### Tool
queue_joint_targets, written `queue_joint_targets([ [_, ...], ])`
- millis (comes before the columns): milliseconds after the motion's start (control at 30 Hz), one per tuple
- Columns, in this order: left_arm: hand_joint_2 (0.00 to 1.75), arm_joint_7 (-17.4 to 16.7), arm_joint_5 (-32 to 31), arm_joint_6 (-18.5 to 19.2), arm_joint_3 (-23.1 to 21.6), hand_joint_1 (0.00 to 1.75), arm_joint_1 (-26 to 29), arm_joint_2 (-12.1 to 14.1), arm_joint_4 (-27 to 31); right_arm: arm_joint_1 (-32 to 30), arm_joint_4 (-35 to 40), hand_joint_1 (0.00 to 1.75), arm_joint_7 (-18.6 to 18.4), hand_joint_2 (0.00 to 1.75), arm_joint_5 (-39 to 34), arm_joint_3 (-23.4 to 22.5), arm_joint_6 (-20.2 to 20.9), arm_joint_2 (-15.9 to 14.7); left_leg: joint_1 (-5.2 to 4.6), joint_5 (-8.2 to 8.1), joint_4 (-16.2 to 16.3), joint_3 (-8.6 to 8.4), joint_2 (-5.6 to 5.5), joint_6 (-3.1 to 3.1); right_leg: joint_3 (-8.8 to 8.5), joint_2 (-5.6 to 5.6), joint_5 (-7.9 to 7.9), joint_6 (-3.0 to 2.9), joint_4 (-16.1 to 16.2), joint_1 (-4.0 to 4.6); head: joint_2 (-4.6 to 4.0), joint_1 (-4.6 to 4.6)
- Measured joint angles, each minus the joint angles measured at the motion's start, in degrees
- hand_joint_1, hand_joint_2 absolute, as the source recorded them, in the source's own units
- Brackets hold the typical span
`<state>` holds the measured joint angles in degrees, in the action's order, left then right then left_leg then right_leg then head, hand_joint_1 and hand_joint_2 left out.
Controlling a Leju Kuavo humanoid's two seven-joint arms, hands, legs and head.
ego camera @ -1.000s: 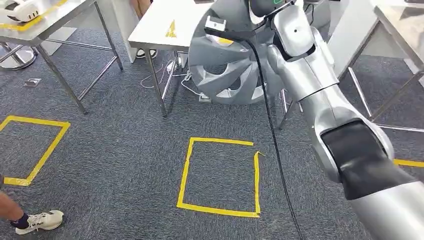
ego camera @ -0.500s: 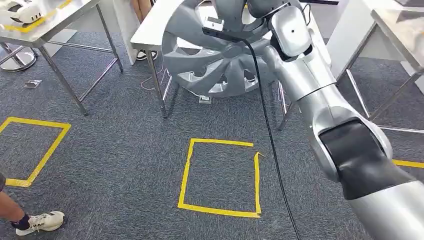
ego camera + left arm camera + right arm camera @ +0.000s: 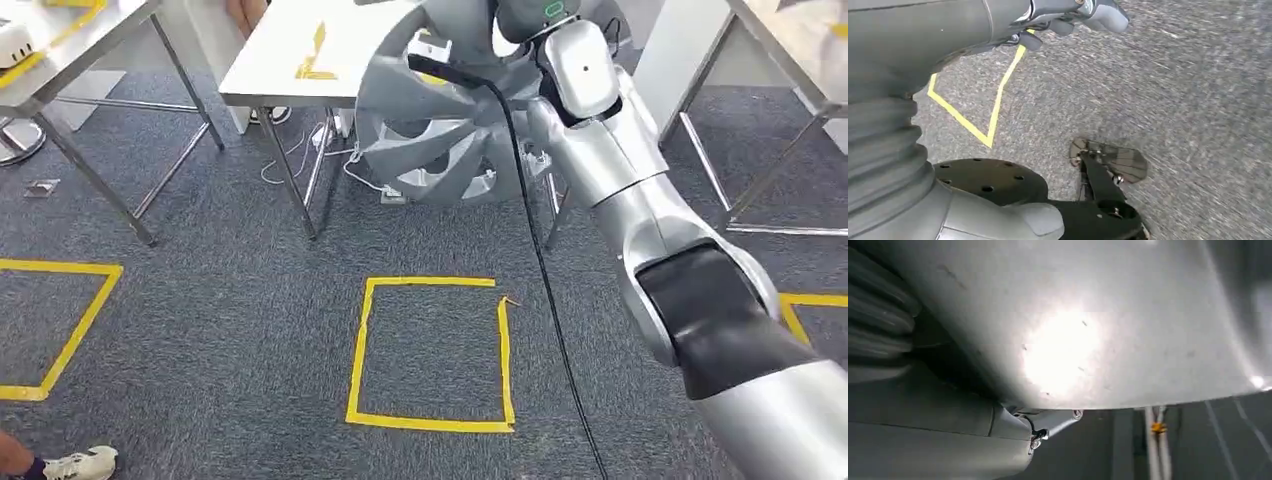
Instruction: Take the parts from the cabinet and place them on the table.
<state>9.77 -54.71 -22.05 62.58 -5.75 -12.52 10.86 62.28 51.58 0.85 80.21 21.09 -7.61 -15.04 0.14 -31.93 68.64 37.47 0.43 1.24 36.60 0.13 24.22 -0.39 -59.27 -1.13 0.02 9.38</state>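
Head view has the right hand (image 3: 520,15) gripping the grey wheel cover (image 3: 440,130), held on edge beside the white surface (image 3: 275,65), which lies leftward. Left hand (image 3: 1073,15), hanging low, looks slack, holding nothing.

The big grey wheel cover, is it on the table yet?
Not yet. The round grey spoked wheel cover is out of the cabinet, carried on the right arm, with the right hand beneath it. It hangs at the edge of the white metal-legged table. Setting it down is left.
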Motion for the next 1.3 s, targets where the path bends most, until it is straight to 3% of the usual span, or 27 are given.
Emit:
queue_joint_targets([
  [67, 1.75, 0.07, 0.0, -0.02, 0.0, 0.0, 0.16, 0.02, 0.0, -0.87, 0.59, 1.75, 0.02, 1.75, -0.41, -0.2, 0.26, -0.07, 0.0, -2.77, 7.99, 4.73, -0.04, 0.1, -0.25, 0.69, 0.25, -0.3, -0.05, 0.23, 0.0, -0.11],
  [100, 1.75, 0.07, 0.0, 0.0, 0.0, 0.0, 0.23, 0.02, 0.0, -1.18, 0.72, 1.75, 0.02, 1.75, -0.46, -0.2, 0.33, -0.07, 0.0, -2.26, 8.57, 5.57, -0.08, 0.02, -0.3, 1.12, 0.31, -0.33, -0.08, 0.29, 0.0, -0.13],
  [133, 1.75, 0.09, 0.0, -0.02, 0.0, 0.0, 0.24, 0.02, 0.0, -1.36, 0.92, 1.75, 0.02, 1.75, -0.48, -0.22, 0.42, -0.09, -0.01, -0.53, 6.7, 5.24, -0.18, -0.14, -0.38, 1.56, 0.38, -0.29, -0.11, 0.35, 0.0, -0.15],
  [200, 1.75, 0.09, 0.0, 0.0, 0.0, 0.0, 0.23, 0.07, 0.0, -1.26, 1.27, 1.75, -0.06, 1.75, -0.52, -0.33, 0.81, -0.09, -0.04, 5.33, -2.33, 1.79, -0.96, -0.65, -0.5, 2.53, 0.48, -0.17, -0.14, 0.36, 0.0, -0.2],
  [233, 1.75, 0.09, 0.0, 0.0, 0.0, 0.0, 0.24, 0.09, 0.0, -1.23, 1.51, 1.75, -0.11, 1.75, -0.52, -0.35, 0.94, -0.07, -0.11, 7.96, -7.63, -0.31, -2.65, -1.06, -0.52, 2.98, 0.51, -0.08, -0.14, 0.29, 0.0, -0.26],
  [267, 1.75, 0.09, 0.0, 0.04, 0.0, 0.0, 0.23, 0.22, 0.0, -1.21, 1.51, 1.75, -0.18, 1.75, -0.52, -0.35, 1.11, -0.09, -0.14, 5.91, -8.76, -0.64, -3.64, -1.28, -0.38, 3.44, 0.45, 0.23, -0.16, 0.39, 0.0, -0.28],
  [300, 1.75, 0.09, -0.02, 0.04, 0.0, 0.0, 0.14, 0.26, 0.04, -1.17, 1.51, 1.75, -0.42, 1.75, -0.44, -0.39, 1.47, -0.09, -0.32, 4.9, -8.62, -0.86, -3.65, -1.26, -0.01, 3.95, 0.46, 0.65, -0.18, 0.19, 0.0, -0.33],
  [333, 1.75, 0.07, -0.07, 0.04, 0.0, 0.0, 0.23, 0.22, 0.04, -1.34, 1.51, 1.75, -0.72, 1.75, -0.24, -0.39, 1.57, -0.11, -0.39, 6.53, -8.78, -1.23, -3.34, -1.57, 0.03, 4.39, 0.53, 1.06, -0.18, 0.06, 0.0, -0.31],
  [367, 1.75, 0.02, -0.07, 0.04, 0.0, 0.0, 0.26, 0.31, 0.07, -1.45, 1.53, 1.75, -0.9, 1.75, -0.17, -0.39, 1.55, -0.11, -0.56, 6.62, -8.69, -1.34, -3.02, -1.65, -0.03, 4.89, 0.36, 1.44, -0.02, -0.08, 0.0, -0.5],
  [400, 1.75, 0.02, -0.07, 0.04, 0.0, 0.0, 0.16, 0.26, 0.04, -1.32, 1.59, 1.75, -1.01, 1.75, -0.17, -0.44, 1.55, -0.22, -0.06, 7.09, -9.3, -1.71, -2.42, -2.1, -0.07, 5.47, 0.26, 1.9, 0.14, 0.33, 0.0, -0.55],
  [433, 1.75, 0.02, -0.07, 0.04, 0.0, 0.0, -0.03, 0.22, 0.11, -1.4, 1.83, 1.75, -1.03, 1.75, -0.33, -0.68, 1.49, -0.59, 0.1, 7.39, -9.94, -2.06, -1.63, -2.34, 0.24, 4.09, 0.9, 1.95, -0.53, 0.21, 0.0, -0.44],
  [467, 1.75, 0.0, -0.07, 0.04, 0.0, 0.0, -0.18, 0.24, 0.13, -1.05, 1.86, 1.75, -1.03, 1.75, -0.48, -0.81, 1.46, -0.72, 0.15, 7.46, -10.17, -2.16, -1.42, -2.76, 1.41, 2.17, 2.58, 2.22, -2.85, 0.33, 0.0, 0.07],
  [500, 1.75, -0.04, -0.07, 0.04, 0.0, 0.0, -0.19, 0.24, 0.13, -0.9, 1.99, 1.75, -1.03, 1.75, -0.57, -0.9, 1.35, -0.72, 0.13, 7.43, -10.15, -2.17, -0.98, -2.81, 3.29, 1.23, 4.56, 2.54, -6.75, 0.31, 0.0, 0.02],
  [567, 1.75, -0.18, -0.04, 0.0, 0.0, 0.0, -0.09, 0.24, 0.13, -1.27, 2.05, 1.75, -1.01, 1.75, -0.65, -0.9, 1.44, -0.74, 0.13, 7.16, -9.98, -2.18, 0.14, -3.03, 7.52, 0.7, 7.66, 3.06, -15.21, 0.18, 0.0, 0.02],
  [600, 1.75, -0.18, 0.0, -0.04, 0.0, 0.0, -0.08, 0.26, 0.15, -1.45, 2.05, 1.75, -1.01, 1.75, -0.7, -0.9, 1.49, -0.79, 0.13, 7.01, -9.85, -2.19, 0.65, -3.02, 8.55, 0.65, 7.64, 3.27, -16.99, 0.04, 0.0, 0.09],
  [633, 1.75, -0.11, 0.0, -0.07, 0.0, 0.0, -0.1, 0.24, 0.15, -1.47, 2.05, 1.75, -1.01, 1.75, -0.85, -0.9, 1.51, -0.81, 0.15, 6.82, -9.68, -2.19, 1.17, -2.96, 8.1, 0.5, 6.22, 3.44, -15.65, -0.12, 0.0, 0.02],
  [667, 1.75, -0.02, 0.0, -0.07, 0.0, 0.0, -0.14, 0.22, 0.13, -1.37, 2.14, 1.75, -1.09, 1.75, -1.0, -0.94, 1.51, -0.83, 0.19, 6.59, -9.44, -2.19, 1.68, -2.83, 6.24, 0.1, 3.89, 3.56, -11.9, -0.21, 0.0, 0.04],
  [700, 1.75, 0.04, 0.0, -0.07, 0.0, 0.0, -0.16, 0.22, 0.13, -1.2, 2.4, 1.75, -1.14, 1.75, -1.16, -1.09, 1.51, -0.83, 0.28, 6.33, -9.13, -2.2, 2.1, -2.62, 3.67, -0.58, 1.47, 3.71, -6.94, -0.28, 0.0, 0.07],
  [733, 1.75, 0.07, 0.0, -0.07, 0.0, 0.0, -0.17, 0.2, 0.13, -0.94, 2.58, 1.75, -1.16, 1.75, -1.29, -1.22, 1.51, -0.83, 0.3, 6.02, -8.74, -2.2, 2.42, -2.28, 1.02, -1.97, -0.32, 3.77, -2.04, -0.3, 0.0, 0.07],
  [767, 1.75, 0.15, 0.02, -0.13, 0.0, 0.0, -0.21, 0.28, 0.22, -0.61, 2.62, 1.75, -1.2, 1.75, -1.44, -1.25, 1.49, -0.81, -0.05, 5.73, -8.51, -1.95, 2.43, -1.78, 0.03, -2.21, 0.86, 3.34, -0.78, 0.33, 0.0, 0.05],
  [800, 1.75, 0.43, 0.08, -0.17, 0.02, 0.0, -0.29, 0.31, 0.22, -0.59, 2.8, 1.75, -1.31, 1.75, -1.48, -1.27, 1.72, -0.79, -0.09, 5.57, -8.39, -2.13, 2.65, -1.41, 0.14, -1.57, 0.48, 2.32, -0.43, 0.24, 0.0, -0.11],
  [867, 1.75, 1.47, 0.37, -0.5, 0.04, 0.0, -0.32, 0.28, 0.26, -0.51, 2.8, 1.75, -1.66, 1.75, -1.33, -1.4, 2.95, -1.16, -0.12, 5.54, -8.71, -2.51, 3.03, -0.96, -0.11, -1.19, 0.4, 1.74, -0.3, 0.34, 0.0, -0.11],
  [900, 1.75, 1.97, 0.39, -0.74, 0.07, 0.0, -0.31, 0.35, 0.33, -0.38, 2.8, 1.75, -1.57, 1.75, -1.16, -1.38, 3.37, -1.18, -0.29, 5.21, -8.9, -2.47, 2.98, -2.36, -0.16, -1.24, 0.3, 1.82, -0.12, 0.14, 0.0, -0.11],
  [933, 1.75, 2.58, 0.39, -0.83, 0.09, 0.0, -0.35, 0.33, 0.35, -0.33, 2.8, 1.75, -1.31, 1.75, -1.0, -1.31, 3.78, -1.2, -0.29, 5.37, -8.88, -2.53, 3.05, -3.1, -0.21, -1.14, 0.3, 1.74, -0.12, 0.14, 0.0, -0.46],
  [1000, 1.75, 3.26, 0.39, -1.07, 0.09, 0.0, -0.4, 0.35, 0.37, -0.34, 2.8, 1.75, -0.65, 1.75, -1.0, -1.31, 4.13, -1.44, -0.29, 5.75, -9.21, -2.82, 3.06, -2.08, -0.26, -1.11, 0.42, 1.47, -0.11, 0.19, 0.0, -0.5],
  [1133, 1.75, 3.74, -0.33, -1.18, 0.09, 0.0, -0.32, 0.37, 0.39, -1.98, 3.32, 1.75, 0.35, 1.75, -2.73, -1.2, 3.8, -2.38, -0.34, 5.64, -9.22, -2.86, 2.96, -2.26, -0.24, -1.17, 0.44, 1.45, -0.11, 0.12, 0.0, -0.63],
  [1300, 1.75, 4.11, -2.05, -1.42, 0.04, 0.0, 0.06, 0.15, 0.37, -9.81, 9.87, 1.75, 1.76, 1.75, -4.85, -2.38, 0.18, -7.12, -0.65, 5.26, -9.23, -2.67, 2.67, -2.44, -0.57, -1.65, 0.59, 1.97, 0.33, -0.1, 0.0, -0.7],
])
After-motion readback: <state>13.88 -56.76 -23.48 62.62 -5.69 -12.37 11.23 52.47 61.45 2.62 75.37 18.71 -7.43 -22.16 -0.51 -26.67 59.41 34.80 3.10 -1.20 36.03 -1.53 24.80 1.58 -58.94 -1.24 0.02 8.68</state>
